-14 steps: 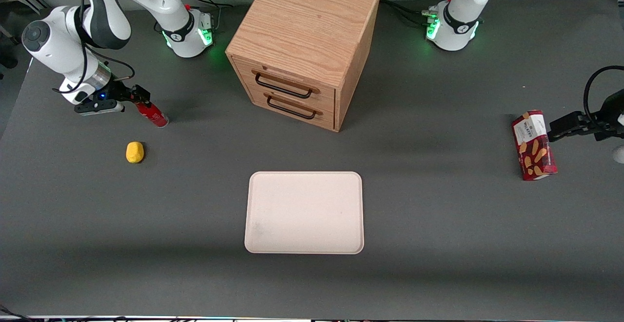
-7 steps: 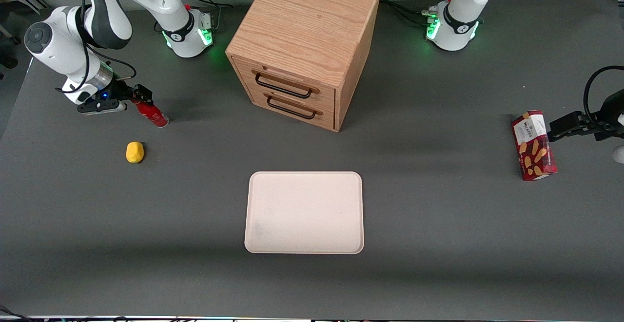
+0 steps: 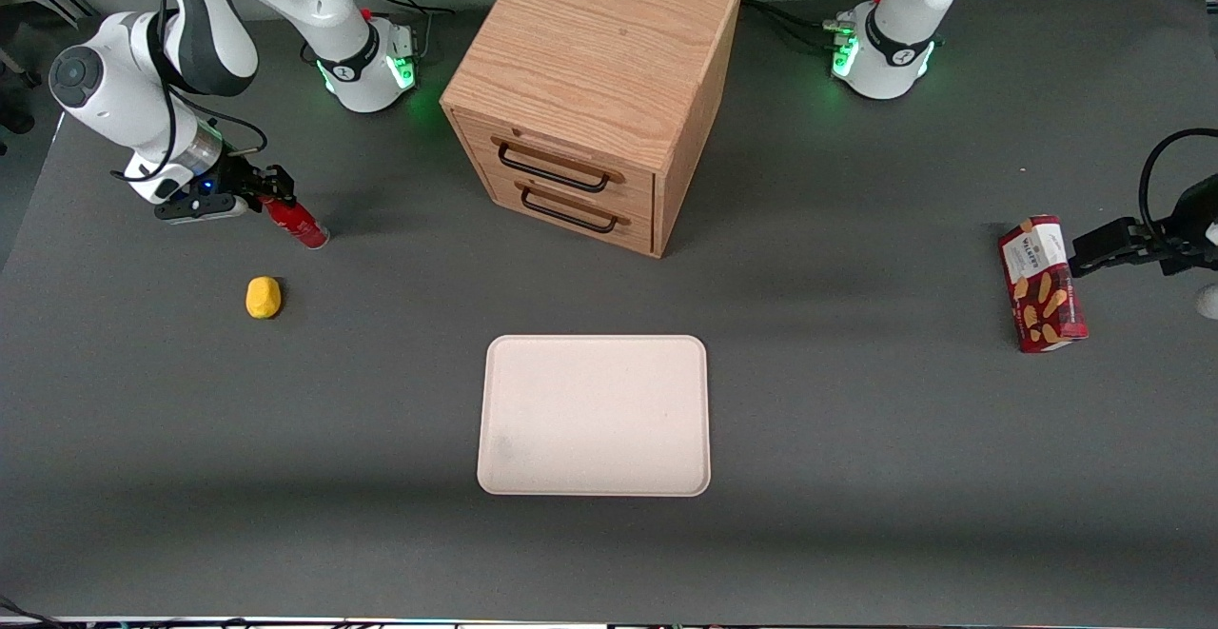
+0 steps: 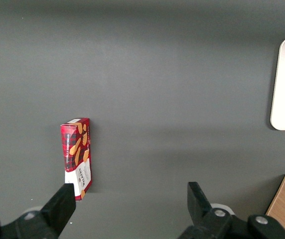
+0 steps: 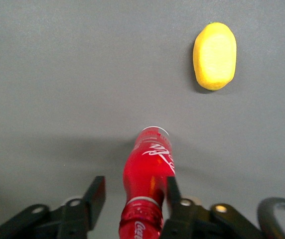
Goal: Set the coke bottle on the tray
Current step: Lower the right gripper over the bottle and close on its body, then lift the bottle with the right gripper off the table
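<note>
The step in hand is the grasp. The pincer [image 5: 130, 199] hangs low at the working arm's end of the dark grey worktop [image 3: 856, 420], its black fingers [image 5: 95, 191] apart. Between them lies the small slim red coke bottle [image 5: 147, 177], close against one finger with a gap to its mate. Next, closing and lifting, then carrying to the flat pale pinkish-cream tray [image 3: 595, 415], well apart.

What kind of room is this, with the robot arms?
Probably a robot lab: a gray table holds just a few test props. The gripper straddles a coke bottle, near a tray and a small wooden drawer cabinet.
</note>
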